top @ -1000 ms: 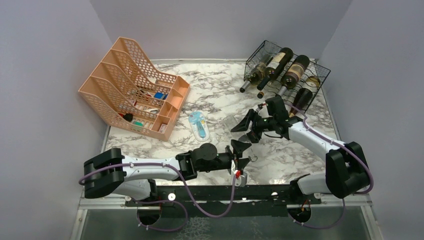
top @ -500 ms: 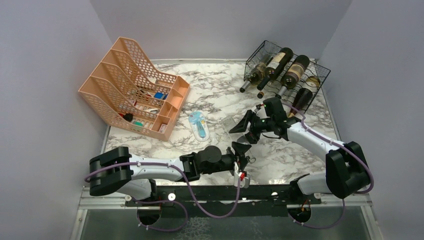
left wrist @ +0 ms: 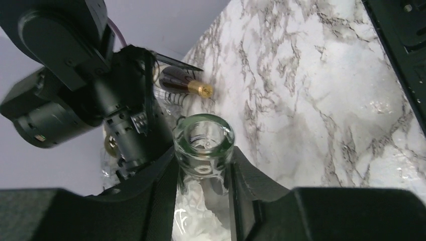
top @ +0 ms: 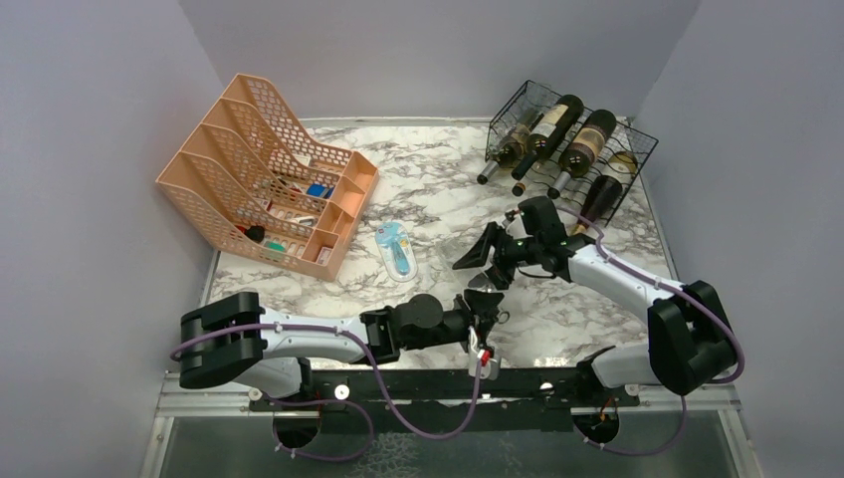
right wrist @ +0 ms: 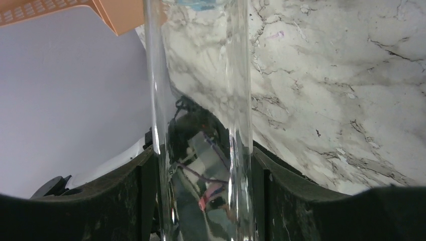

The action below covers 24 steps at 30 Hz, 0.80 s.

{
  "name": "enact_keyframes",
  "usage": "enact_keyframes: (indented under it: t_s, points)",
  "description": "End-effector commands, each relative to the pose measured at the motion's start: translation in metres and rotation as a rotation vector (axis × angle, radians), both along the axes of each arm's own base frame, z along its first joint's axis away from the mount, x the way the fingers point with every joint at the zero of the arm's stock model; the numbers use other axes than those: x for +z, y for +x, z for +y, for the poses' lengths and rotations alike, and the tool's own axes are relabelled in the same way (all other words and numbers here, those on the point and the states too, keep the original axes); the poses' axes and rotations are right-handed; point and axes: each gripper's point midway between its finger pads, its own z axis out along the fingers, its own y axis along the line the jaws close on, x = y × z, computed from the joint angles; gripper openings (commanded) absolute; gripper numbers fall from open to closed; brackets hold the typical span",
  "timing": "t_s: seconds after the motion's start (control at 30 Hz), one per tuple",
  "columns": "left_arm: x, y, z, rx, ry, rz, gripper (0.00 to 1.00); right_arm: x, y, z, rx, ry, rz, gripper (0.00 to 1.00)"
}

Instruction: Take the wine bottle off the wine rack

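A clear empty glass wine bottle (left wrist: 203, 138) hangs between both grippers above the marble table, off the rack. My left gripper (left wrist: 203, 161) is shut on its neck just below the open mouth. My right gripper (right wrist: 203, 160) is shut on its wide body (right wrist: 201, 75). In the top view the left gripper (top: 485, 301) and right gripper (top: 482, 263) meet near the table's front centre; the bottle (top: 487, 283) barely shows there. The black wire wine rack (top: 629, 149) stands at the back right with several dark bottles (top: 587, 139) lying in it.
A peach mesh file organizer (top: 264, 174) stands at the back left. A blue blister pack (top: 398, 249) lies mid-table. A dark bottle with a gold cap (left wrist: 188, 86) shows behind the right arm in the left wrist view. Walls close in on three sides.
My left gripper has barely moved and now sits on the bottle's neck. My right gripper has shifted slightly left with the bottle.
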Motion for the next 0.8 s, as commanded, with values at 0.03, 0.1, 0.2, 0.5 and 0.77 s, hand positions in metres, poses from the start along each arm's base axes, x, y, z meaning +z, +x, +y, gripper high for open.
enact_keyframes:
  t_s: [0.03,0.1,0.2,0.5,0.77]
  points:
    - [0.011,0.0,-0.003,0.016,-0.022,0.0,0.2,0.016,0.004,0.01,0.048,0.062,-0.084,0.44]
    - [0.015,0.001,-0.002,0.027,-0.029,-0.006,0.09,0.021,0.005,0.011,0.081,0.07,-0.129,0.65]
    - [0.024,0.006,0.0,0.054,-0.051,-0.012,0.04,0.019,0.009,0.004,0.082,-0.004,-0.171,0.98]
    - [0.054,0.015,0.008,0.123,-0.14,0.002,0.0,0.035,0.034,-0.046,0.004,-0.311,-0.34,0.99]
    - [0.096,0.047,0.022,0.243,-0.297,0.131,0.0,0.09,0.058,-0.112,-0.132,-0.645,-0.526,0.99]
